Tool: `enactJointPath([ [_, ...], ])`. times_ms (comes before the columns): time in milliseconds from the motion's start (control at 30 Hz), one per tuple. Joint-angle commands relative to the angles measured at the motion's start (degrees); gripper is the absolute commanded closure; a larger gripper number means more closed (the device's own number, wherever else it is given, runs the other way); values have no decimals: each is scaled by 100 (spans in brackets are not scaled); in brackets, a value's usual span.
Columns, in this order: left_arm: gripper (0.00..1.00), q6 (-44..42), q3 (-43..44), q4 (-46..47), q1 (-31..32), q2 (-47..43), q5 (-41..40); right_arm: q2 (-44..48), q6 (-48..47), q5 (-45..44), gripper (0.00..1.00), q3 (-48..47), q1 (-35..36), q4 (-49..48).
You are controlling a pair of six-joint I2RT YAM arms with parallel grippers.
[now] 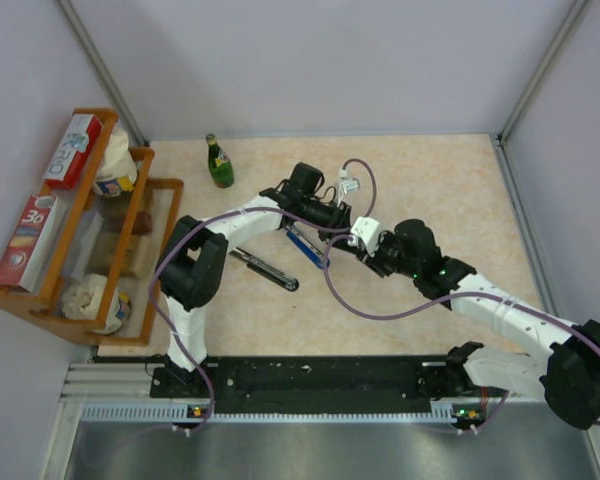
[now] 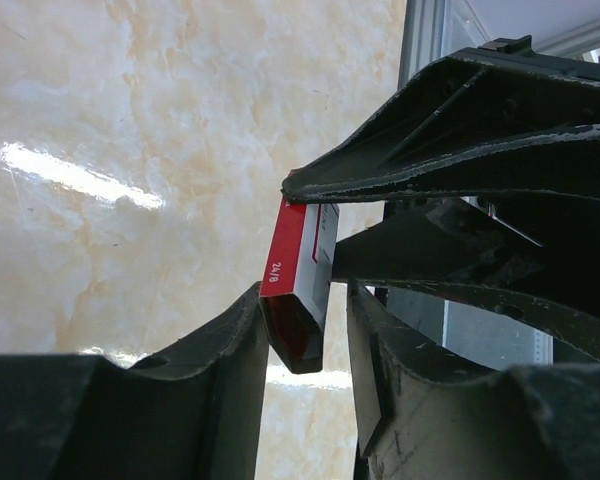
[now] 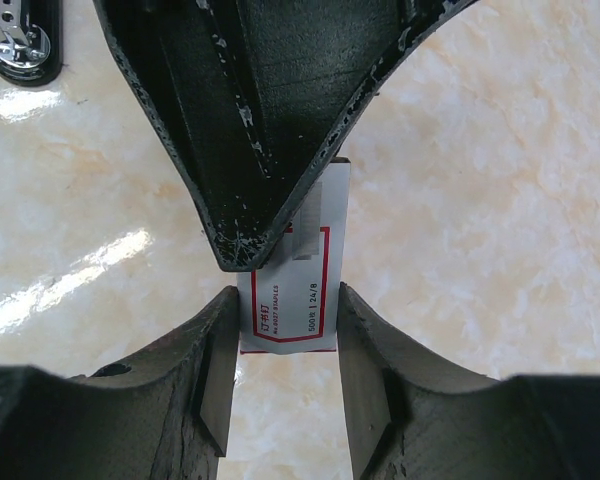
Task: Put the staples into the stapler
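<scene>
The staples (image 3: 298,300), a small white box with a red-framed label, hang above the table between both grippers. My right gripper (image 3: 286,295) is shut on the box's two side edges. My left gripper (image 2: 305,300) stands around the box's (image 2: 300,250) other end: one finger (image 2: 235,340) touches the red side, and a thin gap shows at the other finger. In the top view the two grippers meet nose to nose, left (image 1: 338,222) and right (image 1: 365,243), at mid-table. The black stapler (image 1: 265,270) lies on the table left of them; its metal-tipped end (image 3: 20,45) shows in the right wrist view.
A blue elongated item (image 1: 304,245) lies beside the stapler, under the left arm. A green bottle (image 1: 218,162) stands at the back. A wooden rack (image 1: 130,240) with boxes and cups fills the left side. Purple cables (image 1: 360,310) loop over the table.
</scene>
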State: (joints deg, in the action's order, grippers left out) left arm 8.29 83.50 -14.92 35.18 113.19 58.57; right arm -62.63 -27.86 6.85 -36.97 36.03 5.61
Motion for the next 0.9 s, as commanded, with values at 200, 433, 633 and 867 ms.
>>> enactJointPath([
  [200,75,-82,254,77,33,81,59,76,0,44,58,-240,97,-147],
  [433,78,-82,228,103,33,46,41,93,-9,53,57,-232,88,-139],
  [633,78,-74,193,129,-37,-16,59,128,-36,1,47,-223,88,-104],
  [867,78,58,140,261,-169,2,138,163,-97,0,41,-197,88,-51],
])
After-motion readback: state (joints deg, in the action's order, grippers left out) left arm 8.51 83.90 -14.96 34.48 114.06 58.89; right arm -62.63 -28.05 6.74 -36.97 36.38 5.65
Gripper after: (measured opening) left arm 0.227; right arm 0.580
